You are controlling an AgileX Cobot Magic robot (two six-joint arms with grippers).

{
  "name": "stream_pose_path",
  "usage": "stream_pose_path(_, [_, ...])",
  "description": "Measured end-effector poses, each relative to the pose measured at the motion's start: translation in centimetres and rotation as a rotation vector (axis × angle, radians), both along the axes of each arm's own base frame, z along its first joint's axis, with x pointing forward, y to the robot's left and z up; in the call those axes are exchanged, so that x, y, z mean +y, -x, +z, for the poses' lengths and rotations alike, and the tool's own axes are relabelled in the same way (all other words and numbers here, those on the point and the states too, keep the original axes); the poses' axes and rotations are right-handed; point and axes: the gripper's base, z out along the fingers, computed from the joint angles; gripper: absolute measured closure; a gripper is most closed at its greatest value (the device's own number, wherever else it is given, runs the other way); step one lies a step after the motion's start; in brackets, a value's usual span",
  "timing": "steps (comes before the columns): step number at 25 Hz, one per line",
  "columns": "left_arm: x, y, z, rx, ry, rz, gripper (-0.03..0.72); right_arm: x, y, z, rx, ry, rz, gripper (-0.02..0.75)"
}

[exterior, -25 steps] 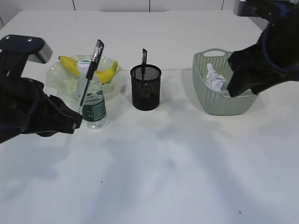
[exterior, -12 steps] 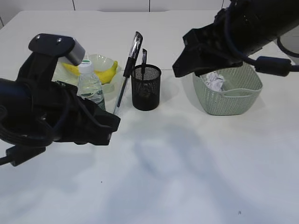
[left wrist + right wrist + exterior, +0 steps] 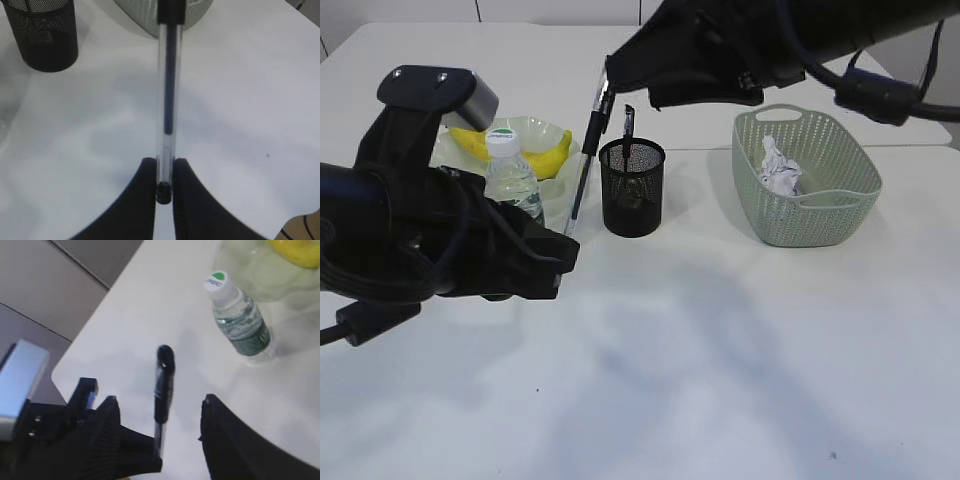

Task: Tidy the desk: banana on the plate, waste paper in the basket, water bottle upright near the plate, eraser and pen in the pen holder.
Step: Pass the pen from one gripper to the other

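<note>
Since the earlier frames, the right arm has swung from beside the basket (image 3: 807, 178) across the middle of the desk (image 3: 720, 350), and its right gripper (image 3: 157, 432) now sits at the capped upper end of the pen (image 3: 583, 170). The left arm has carried the pen from in front of the water bottle (image 3: 514, 182) to a position just left of the pen holder (image 3: 632, 186).

Left gripper (image 3: 164, 172): fingers (image 3: 145, 175) pressed together on the lower end of the pen's clear barrel. The pen stands up from the pinch, tilted slightly, with its dark cap at the top.

Right gripper: fingers (image 3: 220, 425) spread, one to each side of the pen's upper part. A gap shows between the pen and each finger in the right wrist view; no contact is visible.

Positions relative to the fingers:
- Pen holder: just beside the pen, on the side toward the basket, and below the right fingers. A second dark pen stands in it.
- Water bottle: upright, just behind the left gripper and a little in front of the plate (image 3: 450, 150).
- Banana (image 3: 545, 158): lying on the plate, beyond the bottle.
- Waste paper (image 3: 778, 168): inside the basket, well apart from both grippers.
</note>
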Motion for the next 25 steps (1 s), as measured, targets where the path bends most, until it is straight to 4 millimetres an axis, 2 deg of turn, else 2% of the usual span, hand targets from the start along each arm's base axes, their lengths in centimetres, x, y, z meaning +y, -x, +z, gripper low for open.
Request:
stream_pose_path(6, [0.0,-0.1,0.1,-0.006,0.018,0.013,0.659,0.5,0.0,0.8,-0.007,-0.108,0.001,0.348])
stream_pose_path(11, [-0.3,0.1,0.2,-0.003,0.024,0.006,0.659,0.8,-0.5,0.6,0.006,-0.156,-0.011,0.347])
stream_pose_path(25, [-1.1,0.6,0.5,-0.040,0.053,-0.013,0.659,1.0,-1.3,-0.1,0.019,-0.160,-0.034,0.349])
